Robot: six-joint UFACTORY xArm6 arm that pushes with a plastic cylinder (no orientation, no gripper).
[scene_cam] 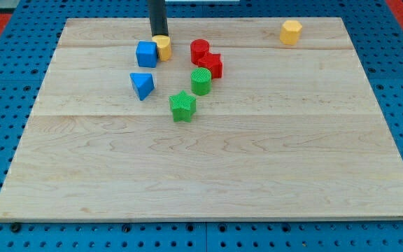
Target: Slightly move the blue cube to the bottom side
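The blue cube [146,54] sits on the wooden board [208,168] near the view's top left. A yellow block [164,49] touches its right side. My tip [159,36] stands just above that yellow block and at the blue cube's upper right corner. A blue triangular block [142,85] lies below the blue cube.
A red cylinder [199,50] and a red star-like block [210,65] lie right of the yellow block. A green cylinder [201,81] and a green star-like block [182,106] lie below them. A yellow hexagonal block [290,32] sits at the top right.
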